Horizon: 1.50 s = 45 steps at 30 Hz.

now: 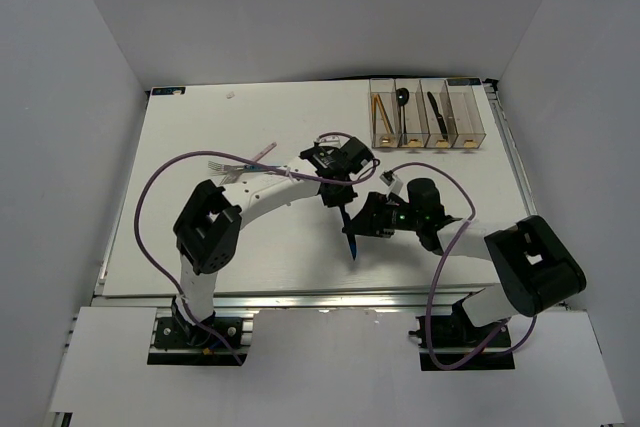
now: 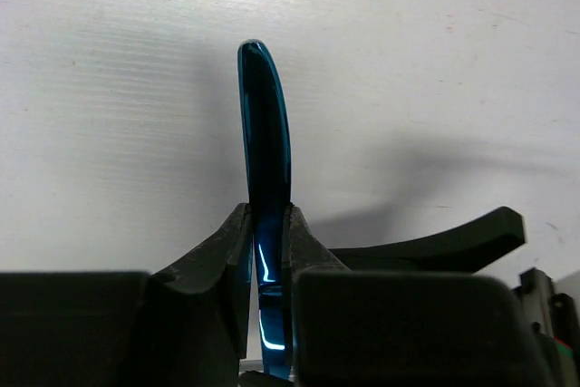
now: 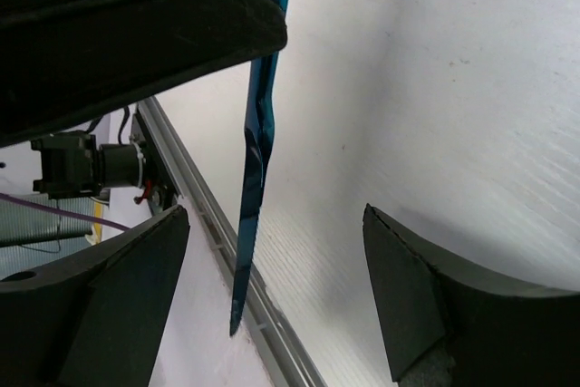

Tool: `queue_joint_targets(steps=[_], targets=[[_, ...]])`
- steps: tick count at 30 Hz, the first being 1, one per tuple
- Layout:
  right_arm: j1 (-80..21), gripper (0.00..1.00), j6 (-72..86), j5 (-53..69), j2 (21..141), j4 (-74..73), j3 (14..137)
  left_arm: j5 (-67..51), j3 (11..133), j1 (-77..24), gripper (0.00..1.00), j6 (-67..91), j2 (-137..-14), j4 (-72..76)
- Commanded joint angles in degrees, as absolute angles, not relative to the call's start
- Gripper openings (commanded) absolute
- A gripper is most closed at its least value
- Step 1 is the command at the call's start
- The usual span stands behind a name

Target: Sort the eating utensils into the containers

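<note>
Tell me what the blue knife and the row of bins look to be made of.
The blue knife: likely metal with a glossy blue coating, judging by its mirror-like highlights, though shiny plastic is possible. The bins: clear hard plastic, apparently; the white table shows through their straight walls.

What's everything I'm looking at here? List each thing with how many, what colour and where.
table: one, white, under everything.
containers: four, clear with yellowish tags, joined in a row, far right corner.
chopsticks: orange, count unclear, leftmost container.
spoon: one, black, second container.
black knife: one, third container; the fourth looks empty.
fork: one, silvery, loose left of centre.
thin stick: one, pinkish, beside the fork.
blue knife: one, held above the table's middle.
cables: two, purple, one per arm.
left end effector: black, shut on the blue knife.
right end effector: black, open, fingers either side of the blue knife.
</note>
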<state>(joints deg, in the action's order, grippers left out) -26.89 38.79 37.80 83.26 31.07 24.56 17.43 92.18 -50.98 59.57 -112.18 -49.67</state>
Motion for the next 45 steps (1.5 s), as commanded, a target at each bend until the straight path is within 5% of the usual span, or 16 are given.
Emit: queue_joint_targets(steps=[1, 5, 11, 13, 19, 21, 22, 24, 29, 45], targets=[[-27.77, 0.8, 40.95, 38.14, 83.67, 36.73, 25.22, 16.61, 91.67, -51.59, 0.0, 60.21, -107.76, -46.59], [-28.91, 0.7, 42.1, 38.41, 83.85, 37.18, 26.28, 15.82, 91.41, -51.59, 0.0, 60.29, -107.14, -45.53], [-29.09, 0.36, 43.33, 36.74, 83.41, 36.74, 26.54, 16.17, 91.76, -51.68, 0.0, 59.94, -106.52, -45.44], [-29.09, 0.01, 43.59, 36.48, 83.23, 36.48, 26.63, 16.61, 91.76, -51.77, 0.0, 59.85, -106.26, -45.53], [-29.09, 0.0, 43.95, 35.34, 80.87, 34.37, 27.07, 19.58, 94.47, -51.68, 0.0, 58.89, -105.73, -47.89], [-29.09, 0.0, 42.98, 34.46, 79.02, 31.48, 27.86, 21.44, 96.14, -51.68, 0.13, 58.28, -105.38, -49.39], [-29.09, 0.0, 42.63, 33.5, 78.4, 30.42, 28.21, 22.49, 96.85, -51.59, 0.32, 58.1, -104.77, -51.05], [-29.09, 0.0, 40.45, 32.09, 77.0, 27.61, 30.04, 26.18, 98.96, -51.5, 0.5, 57.83, -103.89, -52.99], [-27.95, 0.0, 33.59, 23.74, 77.25, 12.68, 37.43, 35.75, 98.01, -50.45, 0.72, 55.21, -97.93, -58.71], [-9.68, 0.0, 12.22, 8.97, 102.9, -18.26, 82.77, 50.36, 57.32, -49.48, 0.76, 34.19, -69.09, -45.19]])
